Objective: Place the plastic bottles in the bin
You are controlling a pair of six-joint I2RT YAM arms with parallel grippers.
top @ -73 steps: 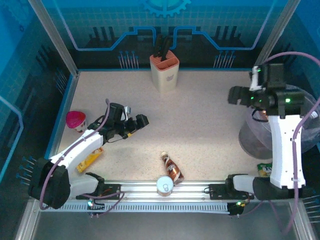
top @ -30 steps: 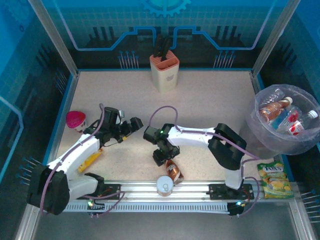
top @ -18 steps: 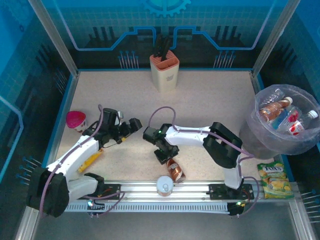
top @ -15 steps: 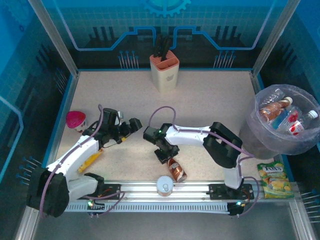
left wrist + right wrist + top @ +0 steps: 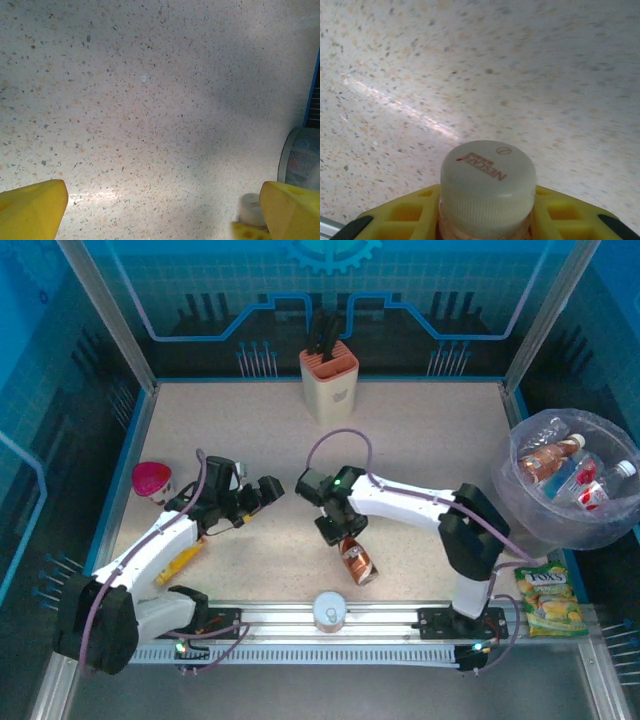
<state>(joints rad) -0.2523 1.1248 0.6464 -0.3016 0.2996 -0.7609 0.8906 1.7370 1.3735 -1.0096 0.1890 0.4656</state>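
One brown bottle (image 5: 358, 562) sits just beyond the silver can (image 5: 329, 610) and slightly to its right, body slanting toward the can and neck up in the right gripper (image 5: 344, 537). From overhead the bottle reads as a dark copper body with a pale band of label, and the black gripper body covers its top; whether its base touches the table (image 5: 420, 440) cannot be told. The right wrist view supplies what is covered there: a ribbed white cap (image 5: 488, 187) with small red and brown lettering printed on its flat top, and the right gripper (image 5: 487, 212) closed snugly on the neck just under it, yellow fingers (image 5: 400, 216) pressing in from both sides. The left gripper (image 5: 268, 488) hovers beyond the can and to its left. Overhead it is a dark shape whose gap is hard to judge, but its own camera shows the left gripper (image 5: 160, 215) spread wide, one yellow fingertip (image 5: 30, 207) in each lower corner, bare speckled tabletop between them and nothing held. Far to the right of the can and farther back, the bin (image 5: 600, 537) in its pale bag holds several bottles (image 5: 548, 455), clear and reddish-brown, with white caps and red or blue labels.
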